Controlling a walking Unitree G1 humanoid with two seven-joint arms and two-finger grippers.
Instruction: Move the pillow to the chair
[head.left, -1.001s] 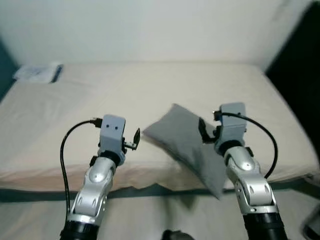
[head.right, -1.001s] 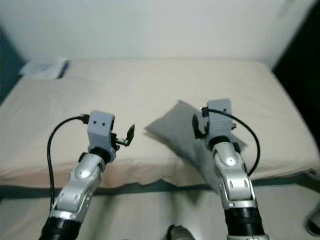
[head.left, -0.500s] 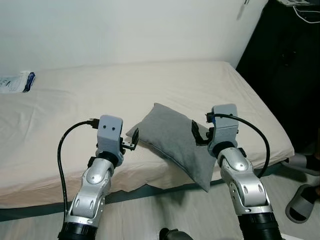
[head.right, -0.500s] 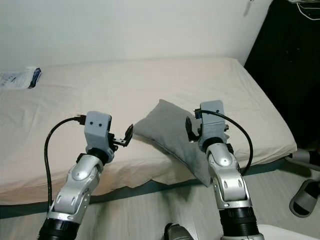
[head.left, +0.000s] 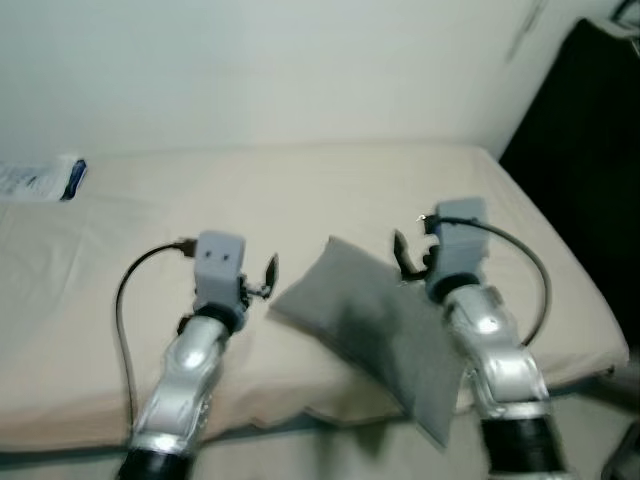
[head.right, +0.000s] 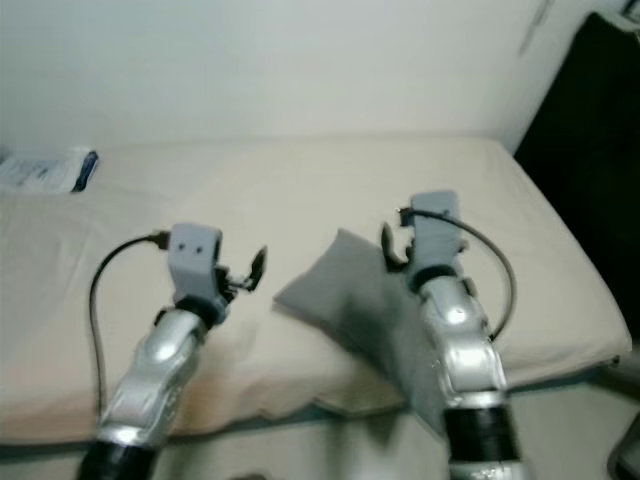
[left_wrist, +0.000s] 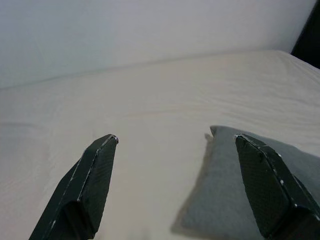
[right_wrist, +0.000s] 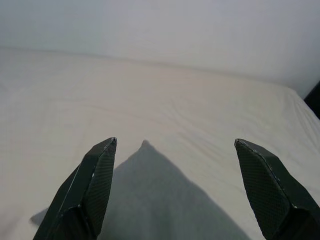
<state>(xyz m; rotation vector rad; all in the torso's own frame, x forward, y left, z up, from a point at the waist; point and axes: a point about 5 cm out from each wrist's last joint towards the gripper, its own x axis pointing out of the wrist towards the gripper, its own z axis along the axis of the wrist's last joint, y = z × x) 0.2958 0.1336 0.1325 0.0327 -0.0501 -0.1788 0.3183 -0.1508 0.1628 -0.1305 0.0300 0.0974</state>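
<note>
Grey pillow (head.left: 385, 335) lay ungrasped on the bed's (head.left: 300, 190) near edge, between both spread-fingered grippers: left gripper (head.left: 268, 275), right gripper (head.left: 400, 258). Pickup and carrying remained.

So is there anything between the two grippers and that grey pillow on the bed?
Nothing visible does. The grey pillow lies on the bed between the open left gripper and the open right gripper, with only bare sheet around it.

A beige-sheeted bed (head.left: 300, 190) stands against a white wall (head.left: 250, 70), a white-and-blue packet (head.left: 40, 178) at its ten o'clock corner.
</note>
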